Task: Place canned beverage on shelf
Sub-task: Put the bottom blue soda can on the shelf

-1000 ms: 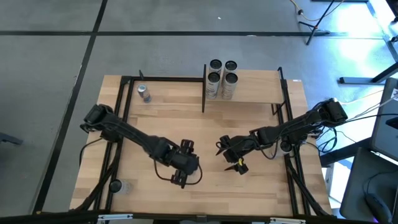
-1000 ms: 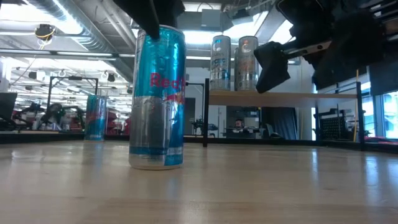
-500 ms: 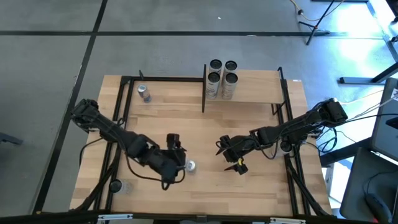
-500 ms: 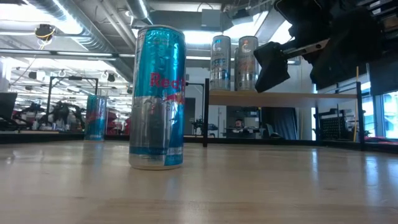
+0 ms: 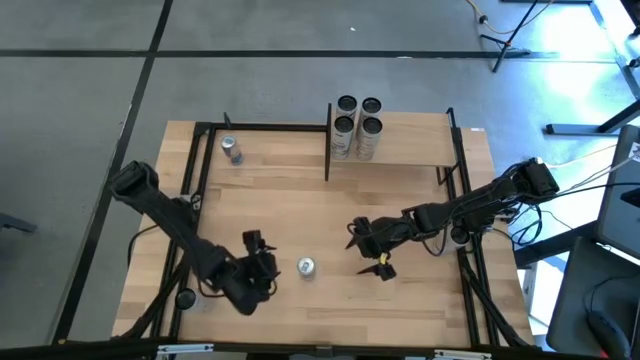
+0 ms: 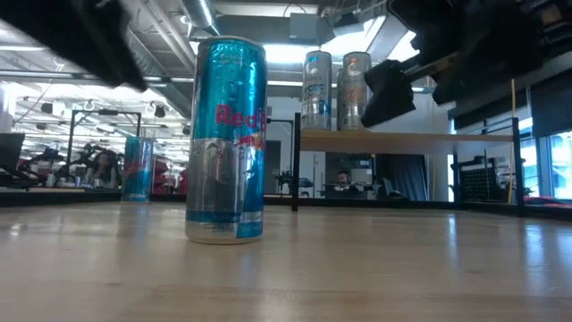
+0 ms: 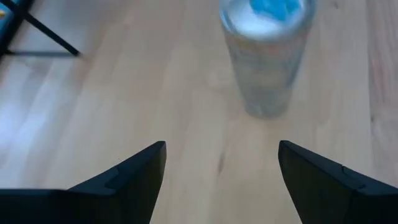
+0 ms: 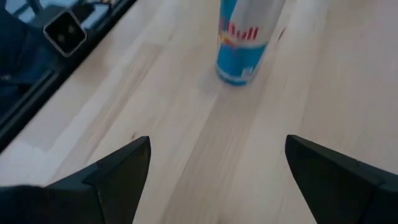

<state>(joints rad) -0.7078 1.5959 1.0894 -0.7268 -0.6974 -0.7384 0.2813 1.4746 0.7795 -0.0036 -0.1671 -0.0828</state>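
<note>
A blue and silver beverage can (image 5: pixel 306 266) stands upright on its base on the tabletop, near the middle front. It also shows in the low view (image 6: pixel 226 143), the left wrist view (image 7: pixel 267 50) and the right wrist view (image 8: pixel 242 43). My left gripper (image 5: pixel 268 262) is open and empty just left of the can (image 7: pixel 221 180). My right gripper (image 5: pixel 362 252) is open and empty to the can's right (image 8: pixel 217 168). The shelf (image 5: pixel 410 150), a small raised board on black posts, stands at the far right (image 6: pixel 402 139).
Several cans (image 5: pixel 357 125) stand on the shelf's left end (image 6: pixel 335 89). Another can (image 5: pixel 232 149) stands at the table's far left (image 6: pixel 137 168). A black frame (image 5: pixel 200 160) edges the table. Open tabletop lies between the can and the shelf.
My left gripper has drawn back from over the can toward the table's left and near edges. The can, which the gripper covered a second ago, stands free and upright in the same place.
</note>
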